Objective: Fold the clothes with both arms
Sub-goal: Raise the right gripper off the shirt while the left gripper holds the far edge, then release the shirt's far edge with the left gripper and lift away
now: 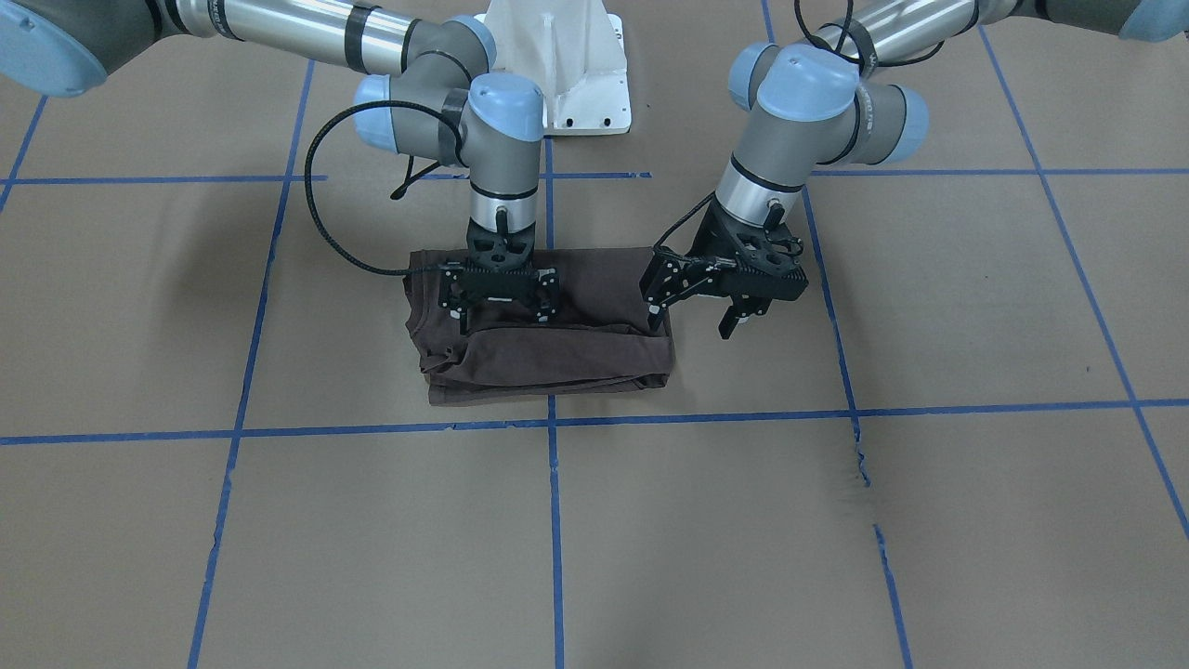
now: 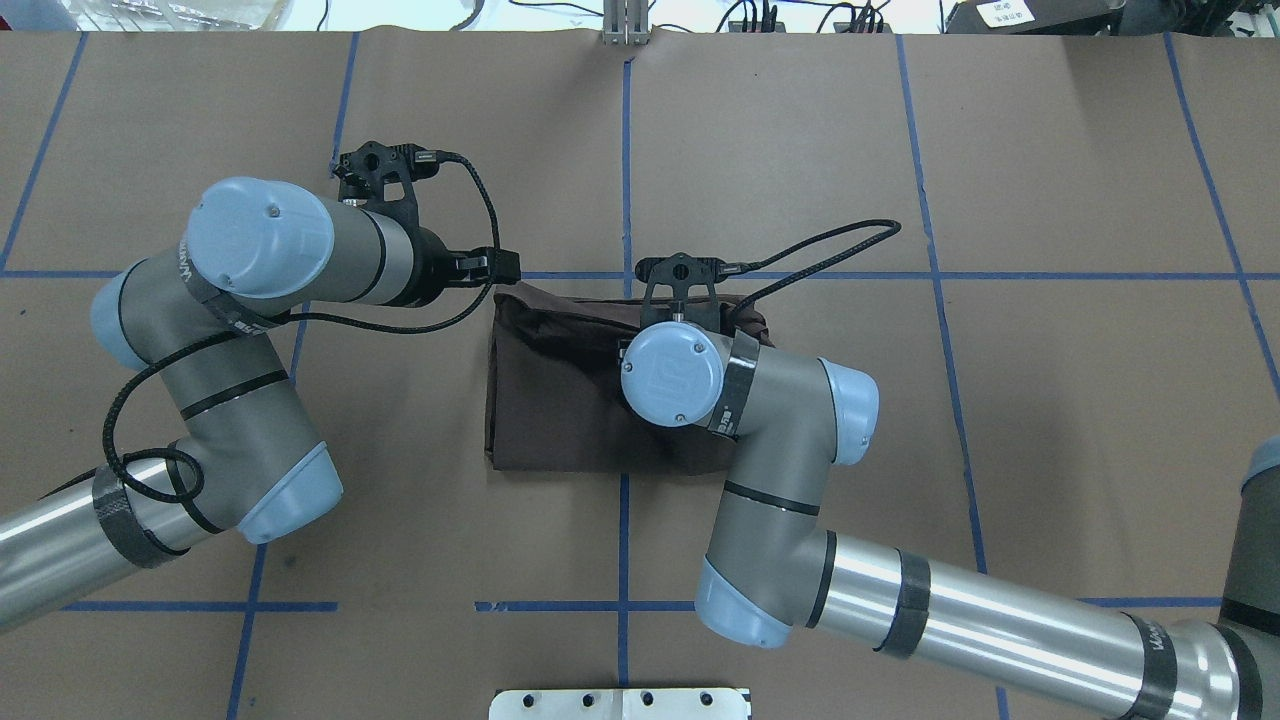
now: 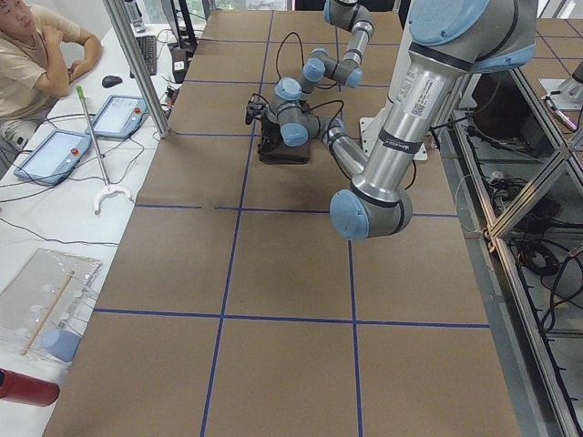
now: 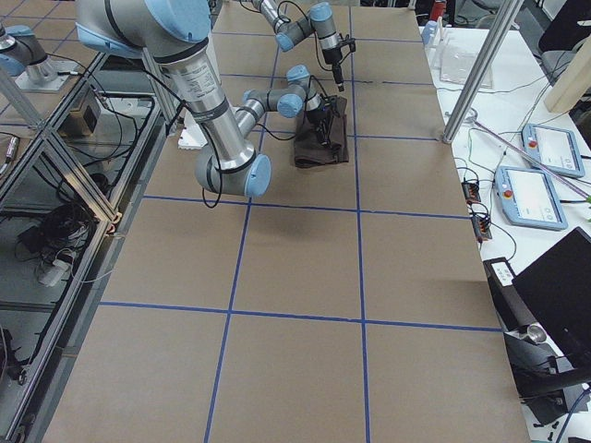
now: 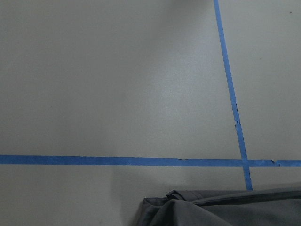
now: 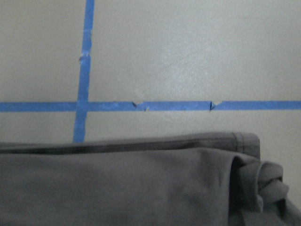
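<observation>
- Writing: on the round blue joint cap (image 2: 672, 375) of the right arm (image 2: 780, 450), a pale emblem that looks like "UR". Along that arm's silver tube, dark lettering too small to read in full. Similar small lettering on the left arm (image 2: 250, 400), beside its large blue cap.
- In the left side view, a narrow printed strip on the near arm's tube, unreadable.
- T-shirt (image 1: 557, 358): lies folded into a thick dark brown rectangle on the brown-paper table (image 1: 836, 520), across one line of the blue tape (image 1: 555, 520) grid, between the two wrists. Bunched layers at the end on the robot's right.
- Right arm: comes in low from the robot's right and bends at the elbow, with the last link tilted over the robot-side half of the shirt.
- Right gripper (image 1: 500, 311): points down at a tilt, fingers spread wide, tips down at the cloth's top layer, nothing clamped between them.
- Left arm: folds sharply at the elbow, wrist tilted in toward the shirt's end.
- Left gripper (image 1: 692, 321): hangs tilted, fingers wide apart, one tip at the shirt's corner on the robot's left, the other over bare table; grips nothing.
- Left wrist view: only a folded edge of cloth at the bottom, just below a tape crossing.
- Right wrist view: a seamed hem close up, parallel to a tape line.
</observation>
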Robot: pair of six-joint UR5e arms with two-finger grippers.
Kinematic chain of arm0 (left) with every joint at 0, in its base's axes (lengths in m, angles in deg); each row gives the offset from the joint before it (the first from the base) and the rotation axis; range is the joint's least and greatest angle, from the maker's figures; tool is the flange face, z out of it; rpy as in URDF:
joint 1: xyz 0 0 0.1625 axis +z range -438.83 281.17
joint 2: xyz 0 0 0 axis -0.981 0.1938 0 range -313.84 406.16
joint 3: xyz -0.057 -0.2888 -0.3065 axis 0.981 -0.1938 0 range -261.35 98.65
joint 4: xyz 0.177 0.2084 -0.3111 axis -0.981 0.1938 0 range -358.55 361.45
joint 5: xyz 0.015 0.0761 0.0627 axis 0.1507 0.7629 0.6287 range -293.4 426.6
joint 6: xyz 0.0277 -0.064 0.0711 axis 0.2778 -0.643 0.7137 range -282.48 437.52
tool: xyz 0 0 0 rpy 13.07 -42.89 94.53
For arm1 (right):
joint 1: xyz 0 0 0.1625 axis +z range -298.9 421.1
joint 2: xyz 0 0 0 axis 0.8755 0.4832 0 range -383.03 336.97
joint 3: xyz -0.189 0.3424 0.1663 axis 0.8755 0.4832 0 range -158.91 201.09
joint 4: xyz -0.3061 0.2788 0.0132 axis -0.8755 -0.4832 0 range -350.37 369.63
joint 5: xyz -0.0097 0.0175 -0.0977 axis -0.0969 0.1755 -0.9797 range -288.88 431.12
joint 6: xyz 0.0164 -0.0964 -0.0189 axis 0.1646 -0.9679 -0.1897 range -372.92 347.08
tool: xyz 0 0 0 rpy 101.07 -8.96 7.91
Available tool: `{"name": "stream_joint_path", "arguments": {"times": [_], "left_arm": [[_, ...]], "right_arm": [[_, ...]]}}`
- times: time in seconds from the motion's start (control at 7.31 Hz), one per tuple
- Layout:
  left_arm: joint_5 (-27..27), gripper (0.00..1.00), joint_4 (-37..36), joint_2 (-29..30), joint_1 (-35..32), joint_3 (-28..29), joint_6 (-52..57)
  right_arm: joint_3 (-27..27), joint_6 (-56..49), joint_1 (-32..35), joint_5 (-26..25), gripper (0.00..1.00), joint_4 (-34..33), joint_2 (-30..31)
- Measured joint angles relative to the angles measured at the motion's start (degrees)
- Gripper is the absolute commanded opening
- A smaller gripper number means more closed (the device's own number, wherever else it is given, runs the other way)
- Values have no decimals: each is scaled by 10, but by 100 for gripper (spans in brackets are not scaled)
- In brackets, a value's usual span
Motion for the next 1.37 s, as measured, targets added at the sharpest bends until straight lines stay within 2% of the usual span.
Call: {"name": "stream_joint_path", "arguments": {"times": [0.41, 0.55, 0.96, 1.23, 1.37], "left_arm": [[0, 100, 0, 0, 0, -2, 0], [0, 100, 0, 0, 0, -2, -1], [1, 100, -2, 4, 7, 6, -9], [3, 100, -7, 41, 13, 62, -41], [5, 100, -8, 64, 14, 95, -50]], "right_arm": [[115, -45, 66, 11, 100, 69, -41], [135, -65, 92, 28, 100, 78, -49], [139, -98, 160, 133, 100, 83, -71], [107, -105, 185, 202, 100, 81, -64], [89, -110, 191, 217, 100, 81, -51]]}}
